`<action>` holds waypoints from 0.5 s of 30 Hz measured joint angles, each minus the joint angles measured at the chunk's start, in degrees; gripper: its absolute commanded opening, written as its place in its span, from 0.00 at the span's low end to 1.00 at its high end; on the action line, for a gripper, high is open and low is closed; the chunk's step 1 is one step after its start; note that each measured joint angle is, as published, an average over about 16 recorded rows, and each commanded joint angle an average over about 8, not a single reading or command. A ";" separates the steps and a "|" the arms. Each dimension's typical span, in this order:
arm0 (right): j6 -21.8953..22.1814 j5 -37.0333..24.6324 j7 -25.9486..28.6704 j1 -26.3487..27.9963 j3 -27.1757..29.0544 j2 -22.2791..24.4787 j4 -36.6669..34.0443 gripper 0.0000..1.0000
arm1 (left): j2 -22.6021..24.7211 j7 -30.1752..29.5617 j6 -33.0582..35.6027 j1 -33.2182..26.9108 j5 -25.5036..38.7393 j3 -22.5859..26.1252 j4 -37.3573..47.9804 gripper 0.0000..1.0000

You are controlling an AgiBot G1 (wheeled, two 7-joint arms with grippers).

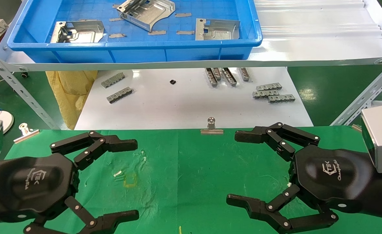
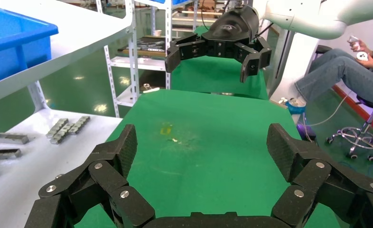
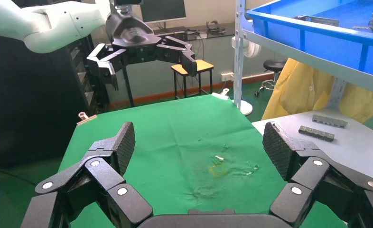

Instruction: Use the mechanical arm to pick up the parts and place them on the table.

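Note:
Three silvery sheet-metal parts lie in the blue tray [image 1: 139, 53] on the upper shelf: one at the left [image 1: 77, 31], one tilted in the middle [image 1: 146, 12], one at the right [image 1: 216, 29]. My left gripper [image 1: 135, 180] is open and empty above the green-cloth table [image 1: 194, 169], at the left front. My right gripper [image 1: 238, 167] is open and empty at the right front. In the left wrist view my left gripper [image 2: 201, 142] hangs over bare green cloth [image 2: 208, 137]. In the right wrist view my right gripper [image 3: 199, 142] does too.
Small grey notched strips [image 1: 274, 92] lie on the white board [image 1: 184, 104] behind the table, under the shelf. Silver binder clips [image 1: 211, 127] sit on the table's far edge. A yellow mark [image 1: 130, 182] and wrinkles show on the cloth. A yellow cloth [image 1: 70, 91] hangs at left.

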 measured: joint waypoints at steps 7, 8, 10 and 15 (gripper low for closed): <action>0.00 0.00 0.00 0.00 0.00 0.00 0.00 1.00 | 0.00 0.00 0.00 0.00 0.00 0.00 0.00 1.00; 0.00 0.00 0.00 0.00 0.00 0.00 0.00 1.00 | 0.00 0.00 0.00 0.00 0.00 0.00 0.00 1.00; 0.00 0.00 0.00 0.00 0.00 0.00 0.00 1.00 | 0.00 0.00 0.00 0.00 0.00 0.00 0.00 1.00; 0.00 0.00 0.00 0.00 0.00 0.00 0.00 1.00 | 0.00 0.00 0.00 0.00 0.00 0.00 0.00 1.00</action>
